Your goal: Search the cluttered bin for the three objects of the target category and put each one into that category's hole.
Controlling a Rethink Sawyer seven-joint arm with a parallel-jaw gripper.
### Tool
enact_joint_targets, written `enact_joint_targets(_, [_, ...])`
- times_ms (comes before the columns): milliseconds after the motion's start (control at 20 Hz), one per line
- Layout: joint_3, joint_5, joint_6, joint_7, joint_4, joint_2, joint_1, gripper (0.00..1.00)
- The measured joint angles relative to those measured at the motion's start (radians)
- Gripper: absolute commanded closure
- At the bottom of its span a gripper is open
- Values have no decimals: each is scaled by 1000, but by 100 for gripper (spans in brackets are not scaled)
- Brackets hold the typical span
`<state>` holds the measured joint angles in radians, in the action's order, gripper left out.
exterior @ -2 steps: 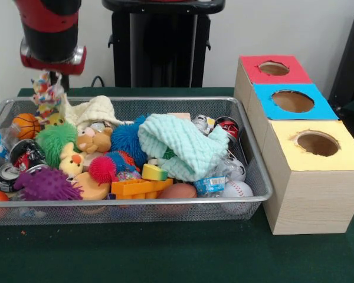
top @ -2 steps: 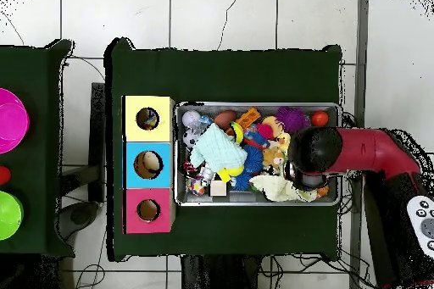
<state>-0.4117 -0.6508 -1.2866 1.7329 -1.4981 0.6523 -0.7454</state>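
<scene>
At the far left the red and black arm (exterior @ -2 steps: pixel 52 32) comes down over the back corner of the wire mesh bin (exterior @ -2 steps: pixel 165 203). Under its end hangs a crumpled, many-coloured plastic wrapper (exterior @ -2 steps: pixel 46 94), dangling above the clutter, so it looks gripped from above. I cannot make out the gripper itself between the arm's end and the wrapper; I cannot tell how far open it is.

Below the wrapper sit a small basketball (exterior @ -2 steps: pixel 26 125), a fuzzy green ball (exterior @ -2 steps: pixel 55 140) and a spiky purple ball (exterior @ -2 steps: pixel 45 184). A cream cloth (exterior @ -2 steps: pixel 91 110) lies beside them at the back. Toward the middle are a yellow duck plush (exterior @ -2 steps: pixel 71 160), a pink spiky ball (exterior @ -2 steps: pixel 102 169), a blue fuzzy ball (exterior @ -2 steps: pixel 127 138) and an orange block (exterior @ -2 steps: pixel 140 187). A pale green cloth (exterior @ -2 steps: pixel 183 147) is draped over the centre, with a baseball (exterior @ -2 steps: pixel 238 190) at the front right corner.

Right of the bin, touching it, stands a row of three boxes, each with a round hole in its top: red (exterior @ -2 steps: pixel 274 69) at the back, blue (exterior @ -2 steps: pixel 292 101) in the middle, yellow (exterior @ -2 steps: pixel 318 143) nearest.
</scene>
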Motion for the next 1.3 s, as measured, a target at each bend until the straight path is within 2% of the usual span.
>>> enact_joint_targets(100, [-3,35,-62,0,0,21,12,100])
enact_joint_targets(300, [-3,106,-71,0,-1,43,34,100])
enact_joint_targets(350, [-3,140,-53,0,-2,47,44,100])
enact_joint_targets(600, [-3,213,27,0,-4,49,81,100])
enact_joint_targets(750, [1,270,91,1,-3,51,143,100])
enact_joint_targets(850, [5,283,96,2,1,51,171,100])
enact_joint_targets(900, [8,297,94,3,12,50,213,100])
enact_joint_targets(1300, [18,332,58,7,89,38,329,100])
